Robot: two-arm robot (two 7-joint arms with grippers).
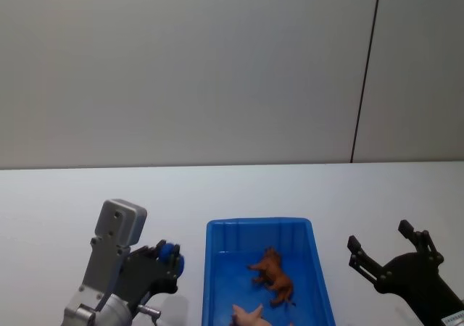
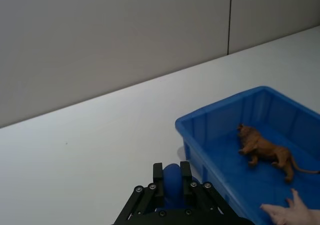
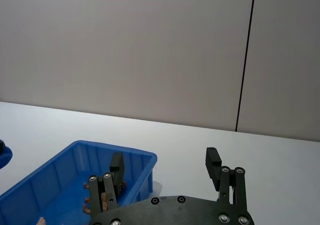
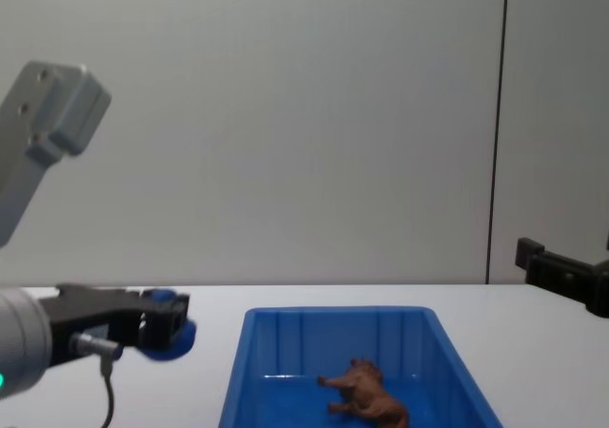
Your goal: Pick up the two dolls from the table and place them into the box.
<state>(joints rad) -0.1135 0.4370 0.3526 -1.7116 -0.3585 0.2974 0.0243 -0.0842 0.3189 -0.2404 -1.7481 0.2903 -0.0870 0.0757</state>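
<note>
The brown four-legged doll (image 1: 274, 275) (image 2: 262, 149) (image 4: 367, 392) lies on the floor of the blue box (image 1: 217, 268) (image 2: 210, 130) (image 4: 243, 371) (image 3: 55, 172). My left gripper (image 1: 171, 258) (image 2: 172, 177) (image 4: 169, 320) hangs above the table just left of the box, shut on the dark blue doll (image 1: 170, 253) (image 2: 171, 185) (image 4: 167, 337). My right gripper (image 1: 380, 245) (image 3: 165, 161) stands open to the right of the box, nothing between its fingers.
A pale pink toy (image 1: 250, 316) (image 2: 290, 214) lies at the near end of the box. The white table (image 1: 87, 195) runs back to a grey wall with a dark vertical seam (image 1: 366, 69). Bare tabletop lies on both sides of the box.
</note>
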